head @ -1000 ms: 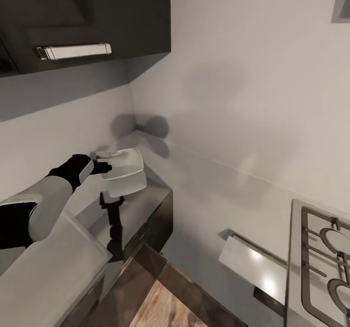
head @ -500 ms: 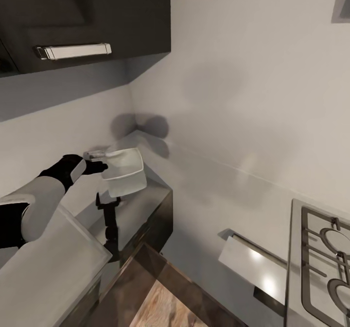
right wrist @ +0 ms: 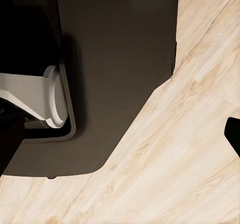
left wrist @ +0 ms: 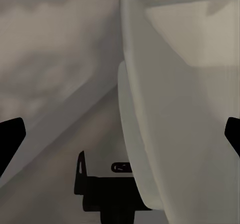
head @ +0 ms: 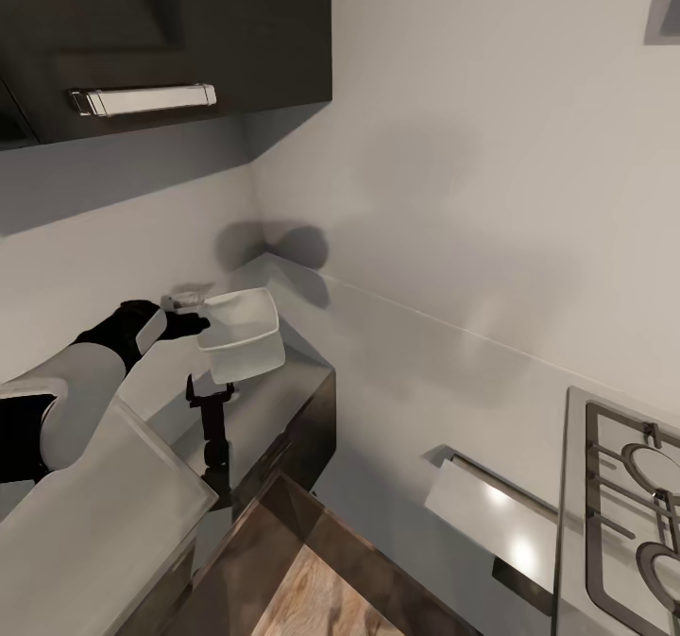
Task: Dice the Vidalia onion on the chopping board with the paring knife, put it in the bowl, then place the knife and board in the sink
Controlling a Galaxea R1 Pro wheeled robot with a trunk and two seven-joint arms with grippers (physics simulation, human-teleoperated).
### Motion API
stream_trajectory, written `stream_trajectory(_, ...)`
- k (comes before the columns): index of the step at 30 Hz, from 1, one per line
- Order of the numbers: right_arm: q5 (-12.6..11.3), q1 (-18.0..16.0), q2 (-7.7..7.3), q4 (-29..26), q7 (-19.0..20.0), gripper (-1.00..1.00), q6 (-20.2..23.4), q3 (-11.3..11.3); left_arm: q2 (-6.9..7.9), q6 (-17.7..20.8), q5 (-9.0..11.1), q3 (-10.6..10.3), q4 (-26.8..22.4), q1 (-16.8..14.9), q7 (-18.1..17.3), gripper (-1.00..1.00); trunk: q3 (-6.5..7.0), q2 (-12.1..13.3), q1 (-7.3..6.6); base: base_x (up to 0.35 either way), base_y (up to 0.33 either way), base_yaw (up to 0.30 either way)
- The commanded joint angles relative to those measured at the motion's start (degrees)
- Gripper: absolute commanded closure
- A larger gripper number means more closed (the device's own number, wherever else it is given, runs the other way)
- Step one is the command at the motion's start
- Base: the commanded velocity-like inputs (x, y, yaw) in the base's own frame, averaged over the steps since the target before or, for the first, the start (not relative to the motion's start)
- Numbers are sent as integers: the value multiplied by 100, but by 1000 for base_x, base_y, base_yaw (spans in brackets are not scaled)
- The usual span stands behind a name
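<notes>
Resting on the grey counter (head: 283,381) corner, the white bowl (head: 244,335) stands upright, rim beside the open left end effector (head: 189,322); right end effector's state I cannot tell.

Smooth white bowl (head: 243,335), glossy grey countertop (head: 397,371), pale wood floor (right wrist: 170,154)

Head view: soft, even light, a bit dim. Wall (head: 491,145) carries faint blotchy shadows; two darker round ones sit in the corner behind the bowl (head: 244,334). Underside of the upper cabinet (head: 170,31) throws a grey band on the wall. Glossy bench (head: 283,400) mirrors a dark shape below the bowl. Bright glare spots on the metal panel (head: 491,513). Left wrist view is soft, smeared, low contrast. Right wrist view is sharp, floor (right wrist: 190,149) well lit.
</notes>
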Motion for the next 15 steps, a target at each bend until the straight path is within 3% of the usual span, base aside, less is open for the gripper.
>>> stream_trajectory(1, -46, 1, 1, -5, -21, -100, -12, 49, 1, 34, 49, 16, -13, -2, 1, -100, -9, -10, 3, 0, 0, 0)
stream_trajectory(15, -46, 1, 1, -5, -21, -100, -12, 49, -5, 58, 50, 11, -184, -2, -267, -100, -9, -10, 3, 0, 0, 0)
